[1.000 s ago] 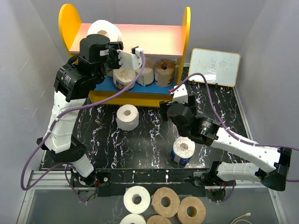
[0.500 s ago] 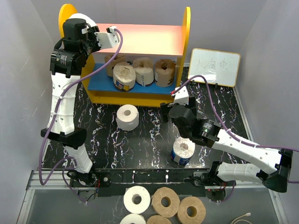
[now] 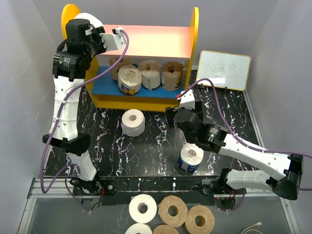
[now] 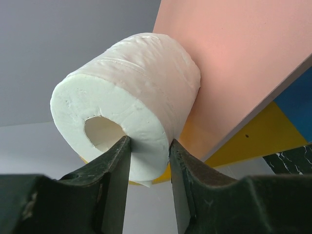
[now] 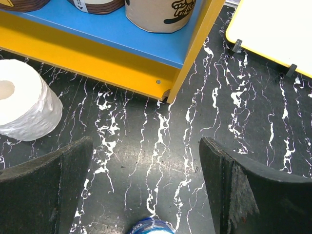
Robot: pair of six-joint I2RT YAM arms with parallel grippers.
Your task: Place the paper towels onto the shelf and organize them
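My left gripper [image 3: 92, 35] is raised at the left end of the shelf's pink top board [image 3: 151, 41]. It is opening on a white paper towel roll [image 3: 91, 18], one finger in the core and one outside [image 4: 146, 122]. The roll sits at the board's edge [image 4: 243, 58]. My right gripper [image 3: 181, 113] is open and empty above the table [image 5: 146, 161]. Just in front of it stands a blue-wrapped roll [image 3: 191, 157], whose top shows in the right wrist view [image 5: 148, 227]. A white roll [image 3: 133, 122] stands on the table left of it [image 5: 22, 105]. Several rolls [image 3: 150, 74] sit on the blue lower board [image 5: 146, 46].
A small whiteboard [image 3: 223, 69] leans at the back right, beside the shelf's yellow side panel [image 3: 195, 34]. Several spare rolls [image 3: 172, 210] lie on a lower surface in front of the arm bases. The black marbled table [image 3: 156, 146] has grey walls on both sides.
My left arm has moved left along the top of the shelf to its left end, with the white roll. The right arm has barely moved.
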